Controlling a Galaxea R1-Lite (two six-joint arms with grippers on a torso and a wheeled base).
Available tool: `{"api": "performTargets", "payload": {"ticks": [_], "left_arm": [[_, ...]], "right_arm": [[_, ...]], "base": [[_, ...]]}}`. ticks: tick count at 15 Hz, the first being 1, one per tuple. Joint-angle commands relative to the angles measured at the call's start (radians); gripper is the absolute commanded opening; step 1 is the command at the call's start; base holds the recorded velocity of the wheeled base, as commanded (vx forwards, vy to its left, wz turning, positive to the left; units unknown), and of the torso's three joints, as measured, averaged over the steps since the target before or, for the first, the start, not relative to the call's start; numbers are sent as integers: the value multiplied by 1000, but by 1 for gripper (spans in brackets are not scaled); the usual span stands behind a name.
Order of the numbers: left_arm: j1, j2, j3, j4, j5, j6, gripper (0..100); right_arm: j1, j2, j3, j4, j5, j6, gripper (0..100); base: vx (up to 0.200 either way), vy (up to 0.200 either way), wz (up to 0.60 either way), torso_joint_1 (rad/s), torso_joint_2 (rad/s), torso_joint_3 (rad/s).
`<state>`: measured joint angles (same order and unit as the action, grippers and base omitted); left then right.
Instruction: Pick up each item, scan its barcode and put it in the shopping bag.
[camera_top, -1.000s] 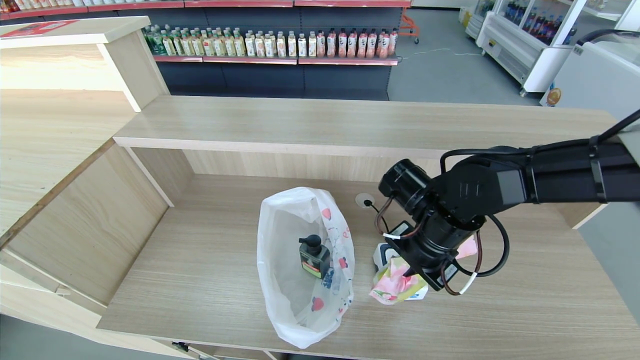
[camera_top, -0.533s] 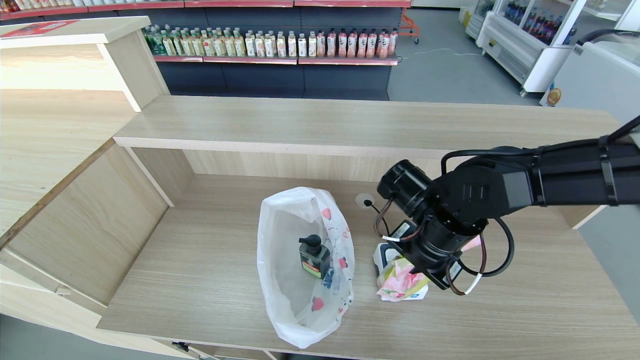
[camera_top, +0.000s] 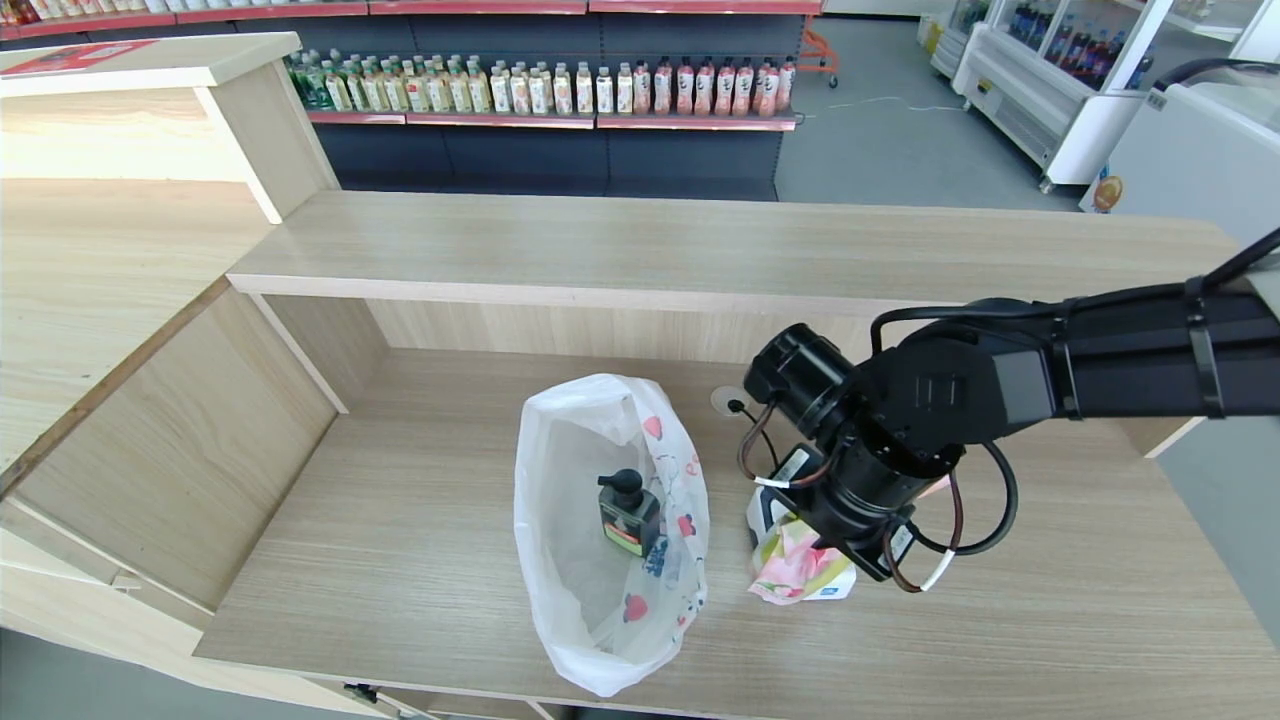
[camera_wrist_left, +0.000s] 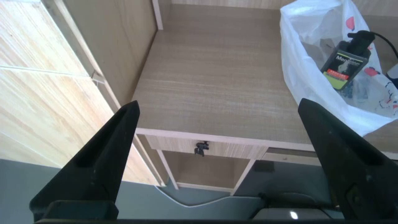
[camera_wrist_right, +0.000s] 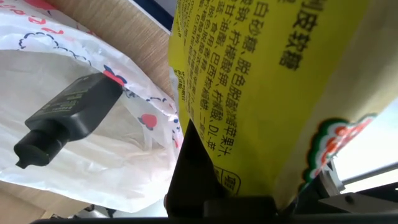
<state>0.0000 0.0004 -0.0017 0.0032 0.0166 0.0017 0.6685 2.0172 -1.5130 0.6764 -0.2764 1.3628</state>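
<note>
In the head view, a dark pump bottle (camera_top: 628, 513) sat inside the open shopping bag (camera_top: 560, 600), so I judged that item finished. A pink-and-yellow packet (camera_top: 795, 572) hung under the wrist of the right arm (camera_top: 960, 390). It was low over a white device (camera_top: 762, 508) that I took for the scanner, just beside the bag. Scanning seemed to be the step in hand, with bagging this packet left to do. The bench (camera_top: 400, 540) was pale wood with a cable hole (camera_top: 730, 402) behind the scanner and a raised ledge (camera_top: 700, 250) beyond. Farther off were shelves of bottles (camera_top: 540, 90) and chiller cabinets (camera_top: 1040, 90) on a grey floor.

In the left wrist view, the left gripper (camera_wrist_left: 217, 162) was spread wide and held nothing. It hung off the bench's near edge, well apart from the bag.

In the right wrist view, the right gripper (camera_wrist_right: 255, 186) pinched the packet's yellow printed side between its fingers (camera_wrist_right: 196, 168). The bag and bottle lay beyond it.
</note>
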Motion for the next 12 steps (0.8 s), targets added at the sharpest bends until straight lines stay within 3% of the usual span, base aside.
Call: {"api": "performTargets", "payload": {"ticks": [1,8,12], "left_arm": [[0,0,0,0,0,1,100],[0,0,0,0,0,0,100],[0,0,0,0,0,0,100]], "right_arm": [[3,24,-3,0,0,-1,0],[11,21,-1,-6,-3,-5,0],[31,17,5,-8,-66,-45,0]], "base": [[0,0,0,0,0,0],[0,0,0,0,0,0],[0,0,0,0,0,0]]}}
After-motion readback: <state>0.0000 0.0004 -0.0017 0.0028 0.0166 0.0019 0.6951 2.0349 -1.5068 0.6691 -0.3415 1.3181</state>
